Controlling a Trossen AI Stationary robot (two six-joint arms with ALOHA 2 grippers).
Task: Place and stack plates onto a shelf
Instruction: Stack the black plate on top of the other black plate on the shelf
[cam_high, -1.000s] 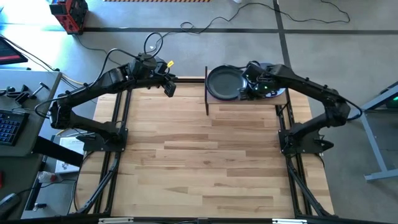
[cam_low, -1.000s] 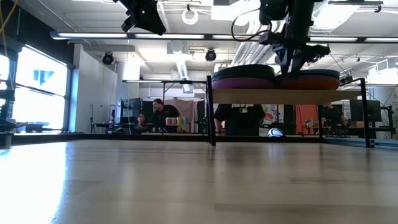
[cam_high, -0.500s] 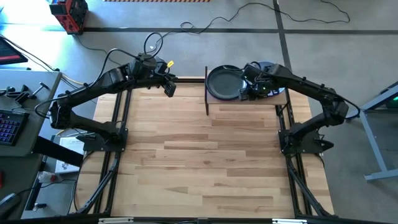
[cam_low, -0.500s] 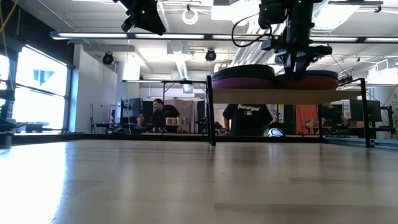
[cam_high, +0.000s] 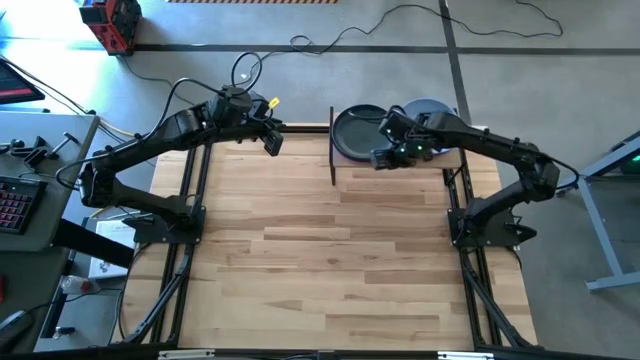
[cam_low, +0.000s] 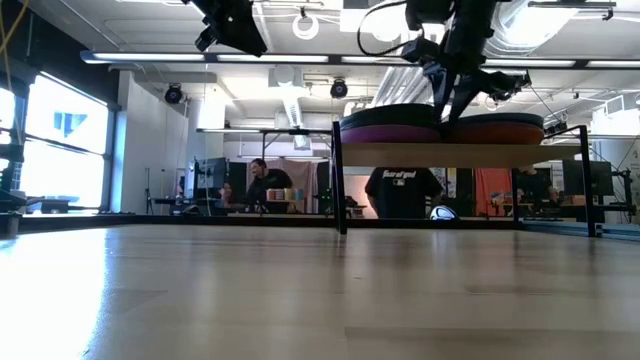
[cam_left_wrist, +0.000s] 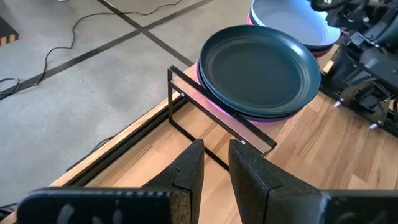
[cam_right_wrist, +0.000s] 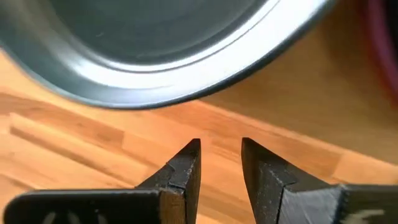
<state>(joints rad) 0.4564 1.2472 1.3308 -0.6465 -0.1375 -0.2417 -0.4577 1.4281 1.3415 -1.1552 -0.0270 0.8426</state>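
The shelf (cam_low: 440, 155) stands at the table's far edge and carries two stacks of plates. The left stack has a dark plate (cam_high: 357, 132) on top, with purple ones (cam_low: 385, 134) beneath. A pale blue-grey plate (cam_high: 432, 108) tops the right stack. My right gripper (cam_high: 385, 156) hovers over the shelf's near edge between the stacks, pointing steeply down. Its fingers (cam_right_wrist: 186, 165) are slightly open over bare wood, with nothing between them. My left gripper (cam_high: 272, 141) hangs raised to the left of the shelf, narrowly open and empty (cam_left_wrist: 215, 158).
The shelf's thin black rods (cam_high: 332, 146) stand upright at its left end, between my two grippers. Bare wood tabletop (cam_high: 330, 250) stretches toward the near edge. People stand in the room beyond the table (cam_low: 400, 190).
My right gripper has swung from above the right stack toward the table's left and a little nearer. It now stands between the two stacks by the dark plate's rim. The pale blue-grey plate is less covered. The plates have stayed in place.
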